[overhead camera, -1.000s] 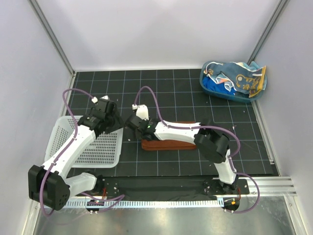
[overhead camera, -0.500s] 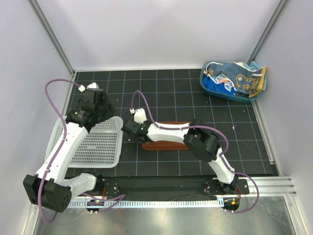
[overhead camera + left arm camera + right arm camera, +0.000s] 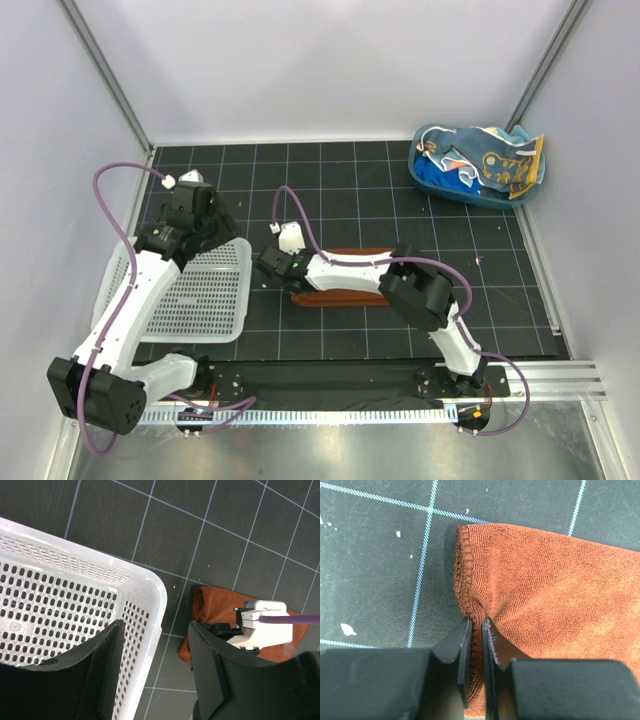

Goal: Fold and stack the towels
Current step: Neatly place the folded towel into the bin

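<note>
As right end effector (image 3: 476,625) clamps its hem, brown towel (image 3: 340,297) (folded) runs left-right; left end effector (image 3: 155,626) gapes.

The right arm (image 3: 350,268) hides most of the rust-brown towel (image 3: 340,297).

My left arm (image 3: 125,305) rises from its base at the near left corner. The forearm runs away from me and the wrist bends over, so the left tool (image 3: 157,675) looks down at a slant with its jaws well apart and gripping nothing. My right arm (image 3: 345,268) doubles back at a dark elbow joint and stretches low toward the left. The right tool (image 3: 476,622) is down at the end of that reach, fingers almost together and pinching the stitched edge of the rust-brown towel (image 3: 545,580).
</note>
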Robot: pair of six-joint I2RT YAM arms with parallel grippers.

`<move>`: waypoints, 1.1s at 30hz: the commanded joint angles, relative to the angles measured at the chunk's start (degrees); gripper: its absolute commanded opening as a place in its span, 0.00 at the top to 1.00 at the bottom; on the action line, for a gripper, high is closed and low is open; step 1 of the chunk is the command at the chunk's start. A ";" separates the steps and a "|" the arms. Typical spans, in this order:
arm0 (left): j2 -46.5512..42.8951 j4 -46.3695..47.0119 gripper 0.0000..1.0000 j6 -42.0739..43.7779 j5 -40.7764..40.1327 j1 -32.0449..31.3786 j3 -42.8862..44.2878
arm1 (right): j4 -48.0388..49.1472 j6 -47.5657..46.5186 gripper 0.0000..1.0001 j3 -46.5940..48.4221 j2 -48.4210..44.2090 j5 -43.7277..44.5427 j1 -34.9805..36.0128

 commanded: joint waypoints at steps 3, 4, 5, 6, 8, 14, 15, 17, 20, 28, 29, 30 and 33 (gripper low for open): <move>-1.82 0.69 0.43 0.45 1.92 0.37 -1.91 | -0.28 -1.63 0.92 -7.03 -0.35 -6.98 -1.76; -2.00 1.13 0.43 0.18 2.27 0.37 -3.05 | 2.34 -2.07 0.93 -8.00 -1.92 -8.99 -2.46; -2.09 1.48 0.43 0.09 2.71 0.37 -3.67 | 3.94 -2.08 0.95 -9.05 -2.89 -10.66 -2.99; -2.35 1.57 0.43 0.01 3.23 0.37 -4.19 | 5.87 -2.16 0.96 -11.76 -3.94 -12.33 -3.60; -2.35 2.01 0.43 -0.34 4.38 0.37 -5.77 | 12.87 -1.65 0.99 -15.20 -8.15 -18.20 -5.70; -3.49 3.33 0.44 -1.22 5.43 0.28 -10.69 | 25.04 0.47 0.99 -24.35 -17.65 -26.23 -9.58; -3.58 3.42 0.44 -1.31 5.52 0.37 -10.88 | 25.92 0.99 0.99 -25.31 -18.27 -27.45 -10.46; -3.93 3.77 0.44 -1.31 6.05 0.28 -11.49 | 27.76 1.44 0.99 -26.02 -20.03 -28.86 -11.08; -4.37 4.47 0.43 -1.40 6.93 -0.24 -12.72 | 31.18 3.02 0.99 -27.78 -21.62 -31.85 -12.83; -3.93 5.53 0.43 -2.19 7.37 -1.47 -14.13 | 40.94 7.41 0.99 -33.49 -25.75 -39.24 -16.79; -3.67 5.62 0.43 -2.28 7.37 -1.65 -14.13 | 41.39 7.68 0.99 -34.10 -25.93 -39.50 -16.97; -3.67 5.62 0.43 -2.45 7.37 -1.91 -14.22 | 41.92 8.03 0.99 -34.54 -26.10 -39.59 -17.14; -3.23 6.23 0.44 -2.72 7.28 -2.53 -14.39 | 44.03 9.08 0.99 -35.60 -26.54 -40.30 -17.58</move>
